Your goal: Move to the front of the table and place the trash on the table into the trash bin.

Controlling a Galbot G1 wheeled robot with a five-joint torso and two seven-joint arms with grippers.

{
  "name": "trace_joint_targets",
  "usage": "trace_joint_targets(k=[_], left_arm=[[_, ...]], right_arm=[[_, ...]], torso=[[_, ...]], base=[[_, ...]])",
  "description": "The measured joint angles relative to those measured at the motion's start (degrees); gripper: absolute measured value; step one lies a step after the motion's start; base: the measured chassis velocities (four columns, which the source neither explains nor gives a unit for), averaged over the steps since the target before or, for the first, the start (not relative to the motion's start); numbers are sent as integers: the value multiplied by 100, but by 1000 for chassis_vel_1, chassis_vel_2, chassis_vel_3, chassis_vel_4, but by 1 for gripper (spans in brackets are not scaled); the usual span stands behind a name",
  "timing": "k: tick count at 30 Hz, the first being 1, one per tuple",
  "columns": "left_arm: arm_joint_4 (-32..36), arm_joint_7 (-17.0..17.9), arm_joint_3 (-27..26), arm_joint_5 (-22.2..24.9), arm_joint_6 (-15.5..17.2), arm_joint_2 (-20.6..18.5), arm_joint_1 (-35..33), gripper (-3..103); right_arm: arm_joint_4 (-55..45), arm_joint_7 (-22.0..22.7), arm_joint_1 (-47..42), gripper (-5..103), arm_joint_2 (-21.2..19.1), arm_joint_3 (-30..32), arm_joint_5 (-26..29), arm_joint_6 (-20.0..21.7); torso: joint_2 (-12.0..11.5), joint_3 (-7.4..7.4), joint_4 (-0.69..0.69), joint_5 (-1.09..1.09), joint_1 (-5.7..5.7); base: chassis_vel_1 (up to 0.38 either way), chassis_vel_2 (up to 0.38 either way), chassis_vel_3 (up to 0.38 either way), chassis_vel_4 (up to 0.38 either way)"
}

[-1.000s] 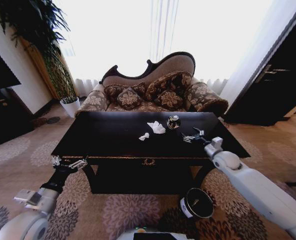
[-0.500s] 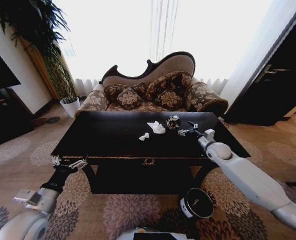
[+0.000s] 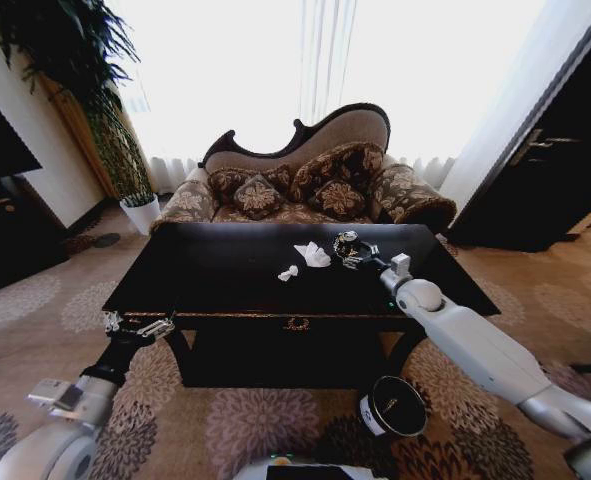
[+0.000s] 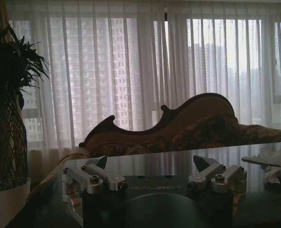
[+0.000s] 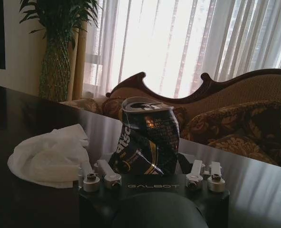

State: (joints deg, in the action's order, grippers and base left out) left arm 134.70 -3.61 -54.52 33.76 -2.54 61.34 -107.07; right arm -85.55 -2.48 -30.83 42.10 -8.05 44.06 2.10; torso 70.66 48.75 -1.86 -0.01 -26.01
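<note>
Item: right gripper. It is being held over the far right part of the black table, its jaws spread wide, with the crushed dark drink can standing upright between them. No contact with the can can be confirmed; nothing is being gripped.

Item: crushed can, in the head view. It is being seen at about 2 o'clock from the table's centre, just beside the larger crumpled white paper wad, which lies at the can's 8 o'clock. A smaller wad is lying further toward 8 o'clock, apart from both.

Item: left gripper. It is being kept idle and open at the table's near left edge, nothing between its fingers.

Item: trash bin. It is standing on the carpet at 5 o'clock from the table's centre, below the right arm.

Risks, as judged:
- The dented, leaning can is likely being approached on uneven sides; an off-centre closure could tip it or squirt it out across the glossy top.
- The adjacent wad could be caught or swept along by one finger.
- A weakly held can could be dropped short of the small bin mouth.
</note>
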Motion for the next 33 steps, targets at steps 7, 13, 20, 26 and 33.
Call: trace_joint_targets(k=[7, 13, 20, 26, 33], left_arm=[[0, 0, 0, 0, 0, 0, 0, 100], [0, 0, 0, 0, 0, 0, 0, 100], [0, 0, 0, 0, 0, 0, 0, 100], [0, 0, 0, 0, 0, 0, 0, 100], [0, 0, 0, 0, 0, 0, 0, 100]], right_arm=[[-69, 46, -61, 49, 42, 67, 2, -5], [-211, 81, -230, 27, 80, 212, -4, -5], [-511, 91, -613, 3, 75, 538, -76, 0], [-838, 122, -1082, 0, 25, 975, -58, 13], [-1339, 135, -2021, 0, -152, 1786, 50, 34]], torso=[[0, 0, 0, 0, 1], [0, 0, 0, 0, 1], [0, 0, 0, 0, 1], [0, 0, 1, 0, 0], [0, 0, 0, 1, 1]], base=[[0, 0, 0, 0], [0, 0, 0, 0], [0, 0, 0, 0], [0, 0, 0, 0], [0, 0, 0, 0]])
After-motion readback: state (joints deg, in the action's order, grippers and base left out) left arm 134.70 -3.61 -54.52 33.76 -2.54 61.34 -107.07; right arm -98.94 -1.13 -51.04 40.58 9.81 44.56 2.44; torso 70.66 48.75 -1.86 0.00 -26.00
